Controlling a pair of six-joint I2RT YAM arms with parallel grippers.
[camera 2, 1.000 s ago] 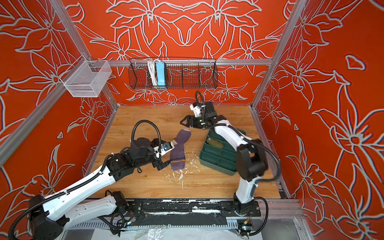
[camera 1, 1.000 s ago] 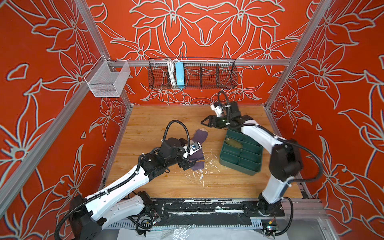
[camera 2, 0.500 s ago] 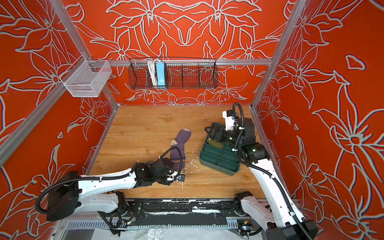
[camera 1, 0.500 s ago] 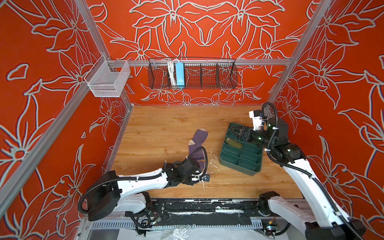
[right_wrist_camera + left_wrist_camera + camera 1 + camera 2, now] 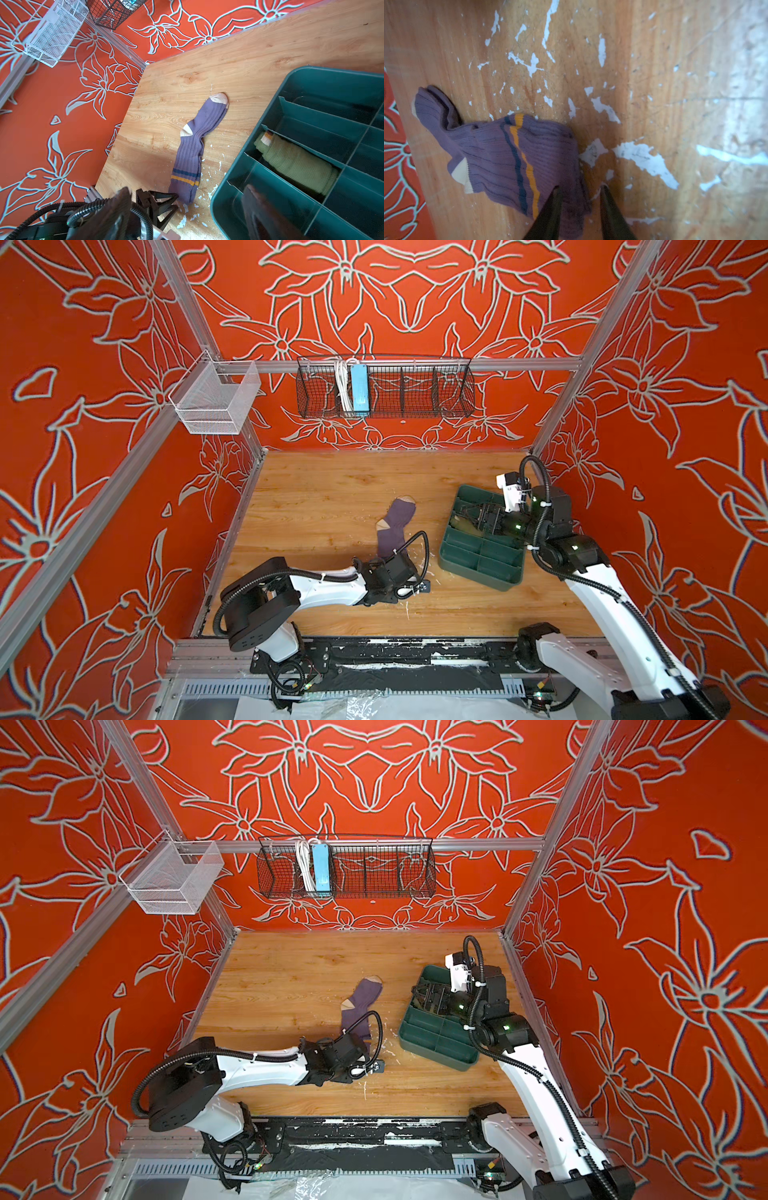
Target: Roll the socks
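The purple sock (image 5: 395,526) (image 5: 359,1002) lies flat on the wood, toe toward the back wall and striped cuff toward the front. In the left wrist view my left gripper (image 5: 580,188) straddles the cuff edge of this sock (image 5: 500,158). One finger (image 5: 550,207) rests on the fabric and a small gap shows beside the other. The right wrist view shows the same gripper (image 5: 177,201) with its tips at the cuff. The olive sock (image 5: 295,164) lies rolled in a compartment of the green tray (image 5: 311,83). My right gripper (image 5: 478,516) (image 5: 428,996) hovers open over that tray, holding nothing.
The green divided tray (image 5: 478,576) (image 5: 436,1052) sits at the right of the floor. A black wire basket (image 5: 384,385) and a white mesh basket (image 5: 216,402) hang on the walls. White chipped patches mark the wood near the cuff.
My left arm dropped low toward the front and its jaws narrowed around the purple sock's cuff. My right arm swung from beyond the tray's far corner to above the tray.
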